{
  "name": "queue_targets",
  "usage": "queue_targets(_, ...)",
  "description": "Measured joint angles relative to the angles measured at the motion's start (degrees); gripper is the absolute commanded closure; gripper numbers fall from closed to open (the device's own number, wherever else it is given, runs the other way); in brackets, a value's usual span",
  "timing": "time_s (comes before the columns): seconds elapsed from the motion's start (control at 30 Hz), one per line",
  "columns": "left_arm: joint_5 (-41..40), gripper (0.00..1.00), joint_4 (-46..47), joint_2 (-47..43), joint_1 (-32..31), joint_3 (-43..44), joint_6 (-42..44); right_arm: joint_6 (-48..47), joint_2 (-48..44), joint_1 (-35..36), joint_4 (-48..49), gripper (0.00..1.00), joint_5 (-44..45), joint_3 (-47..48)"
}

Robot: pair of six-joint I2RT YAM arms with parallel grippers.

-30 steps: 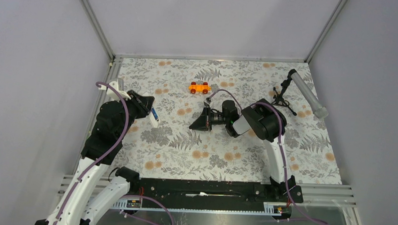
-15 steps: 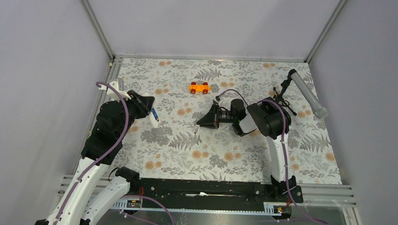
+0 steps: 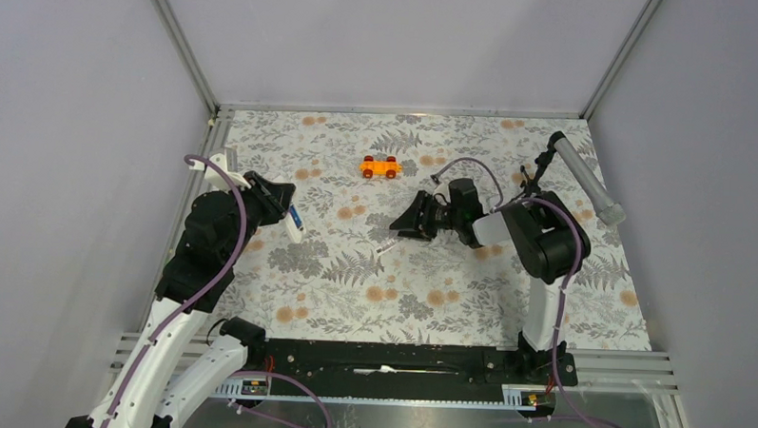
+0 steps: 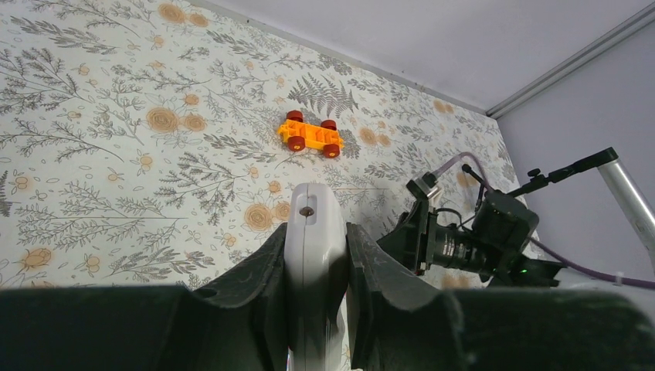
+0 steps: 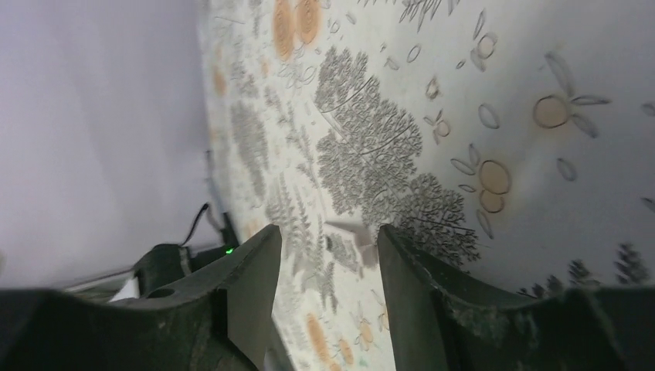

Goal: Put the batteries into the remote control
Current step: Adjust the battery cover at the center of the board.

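Observation:
My left gripper [image 3: 288, 211] is shut on the white remote control [image 3: 295, 226], held above the table's left side. In the left wrist view the remote control [image 4: 313, 232] stands edge-on between the black fingers [image 4: 263, 270]. A blue strip [image 3: 296, 216] shows on the remote and looks like one of the batteries. My right gripper [image 3: 400, 226] points left near the table's middle, open and empty. A small pale piece [image 3: 386, 245] lies on the table just in front of it. The right wrist view shows that piece [image 5: 351, 232] beyond the spread fingertips [image 5: 259, 255]; I cannot tell what it is.
An orange toy car [image 3: 380, 166] sits at the back centre, also in the left wrist view [image 4: 311, 135]. A grey tube on a black tripod [image 3: 586, 178] stands at the back right. Grey walls close the table's sides and back.
The right gripper has drawn back to the right and opened from shut, and the small pale piece now lies on the table. The left arm and the remote have not moved.

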Motion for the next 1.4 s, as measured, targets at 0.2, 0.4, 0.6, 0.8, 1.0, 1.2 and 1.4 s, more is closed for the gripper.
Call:
queue_targets(0.2,-0.7,1.0,0.0,0.0,0.0,0.0,0.2,-15.1,-6.7,4.2,-19.9,0.46,17.7,5.4)
queue_targets(0.4,-1.4,1.0,-0.1,0.0,0.0,0.0,0.5,-25.8,-6.8,10.5,-31.1,0.74,30.3,11.6)
queue_targets(0.6,-1.5,1.0,-0.1,0.0,0.0,0.0,0.6,-33.0,-1.8,12.4,-39.8,0.78,36.3,22.1)
queue_targets(0.8,-1.5,1.0,-0.1,-0.2,0.0,0.0,0.6,-40.0,-1.7,14.7,-45.6,0.78,37.8,24.4)
queue_targets(1.0,-1.4,1.0,0.0,-0.3,0.0,0.0,0.5,-44.3,-4.1,16.9,-50.4,0.78,36.7,23.0)
queue_targets(1.2,-1.3,1.0,0.0,-0.4,0.0,0.0,0.5,-44.2,-7.2,17.6,-57.2,0.78,36.3,21.0)
queue_targets(1.4,-1.3,1.0,0.0,-0.4,0.0,0.0,0.4,-43.8,-9.0,18.0,-62.3,0.74,34.4,19.6)
